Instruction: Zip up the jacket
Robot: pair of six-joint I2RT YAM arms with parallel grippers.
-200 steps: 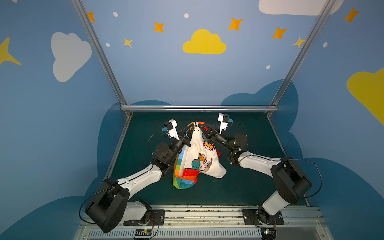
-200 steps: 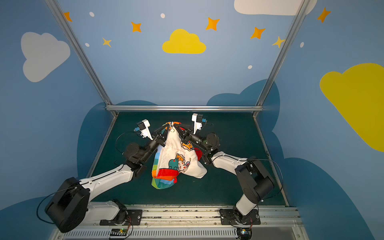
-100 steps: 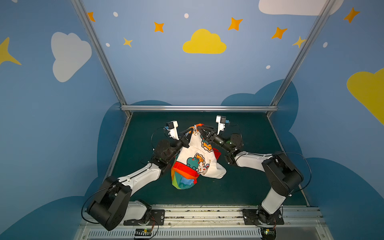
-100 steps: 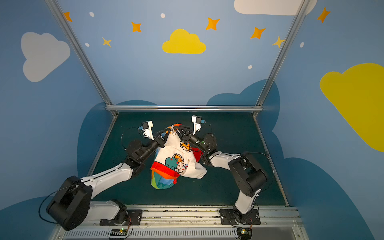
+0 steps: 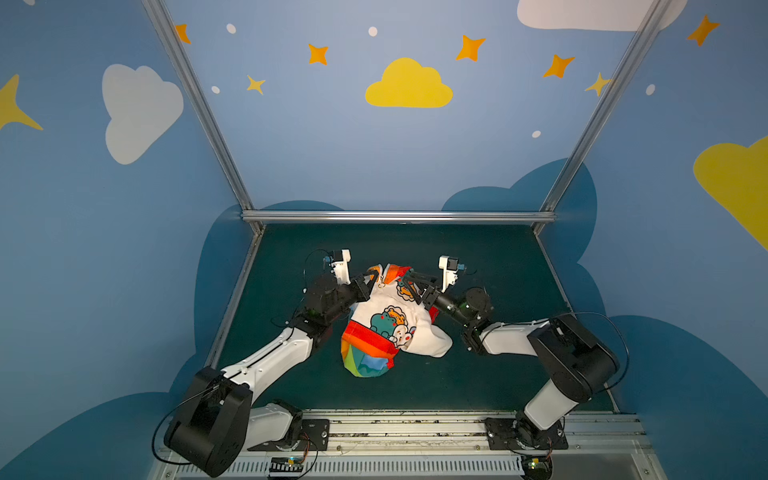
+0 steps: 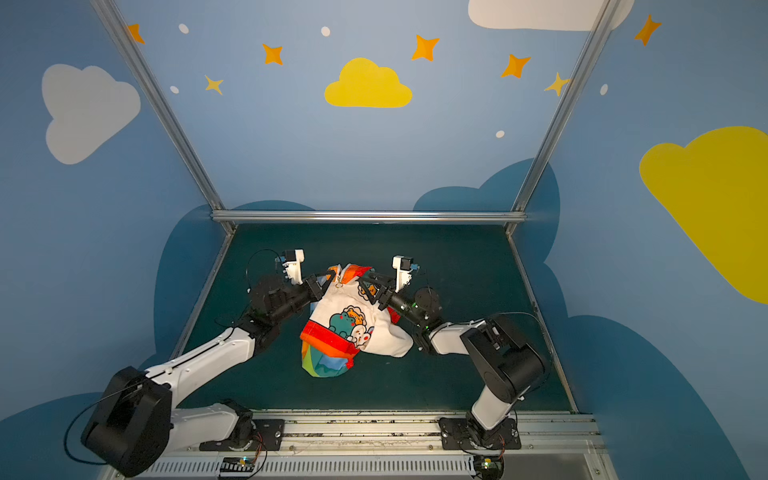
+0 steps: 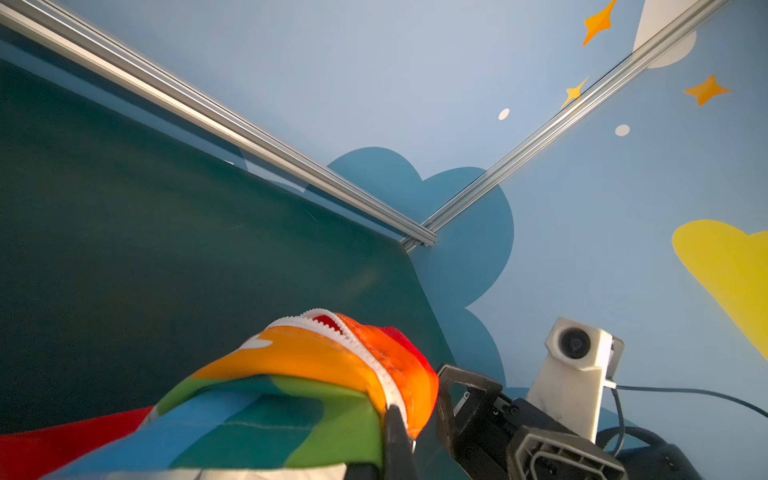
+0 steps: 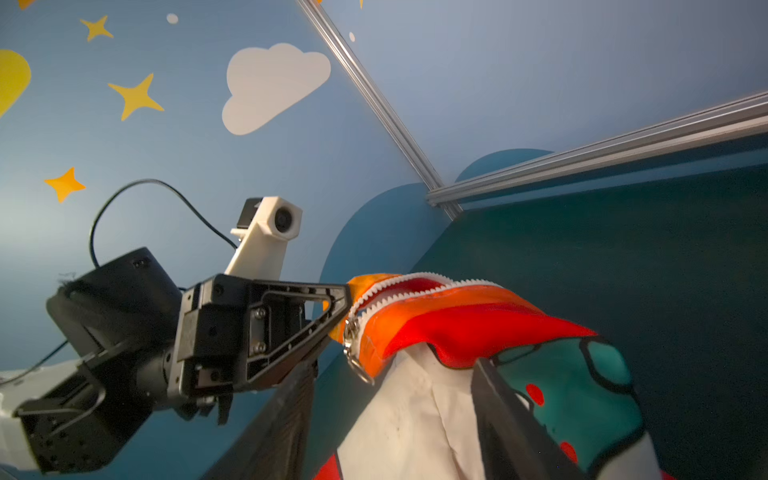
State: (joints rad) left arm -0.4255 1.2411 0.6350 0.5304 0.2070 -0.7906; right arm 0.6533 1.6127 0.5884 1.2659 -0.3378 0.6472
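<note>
The jacket [image 5: 390, 328] hangs from its top edge, rainbow side turned away and white cartoon-print lining facing me in both top views [image 6: 349, 328]; its lower part rests bunched on the table. My left gripper [image 5: 372, 277] is shut on the orange top edge beside the white zipper teeth [image 7: 353, 345], and shows in the left wrist view [image 7: 399, 415]. The zipper's ring pull [image 8: 357, 361] dangles just below that grip. My right gripper [image 5: 409, 284] is open, and its fingers [image 8: 498, 407] straddle the white lining [image 8: 415, 415] without pinching it.
The dark green table mat [image 5: 478, 374] lies under the jacket. An aluminium rail [image 5: 395, 216] runs along the back edge and slanted frame posts [image 5: 199, 108] rise at the corners. Blue painted walls close in the back and both sides.
My right gripper has opened and let go of the jacket's top edge. Both grippers have come lower, and the jacket sags more onto the table.
</note>
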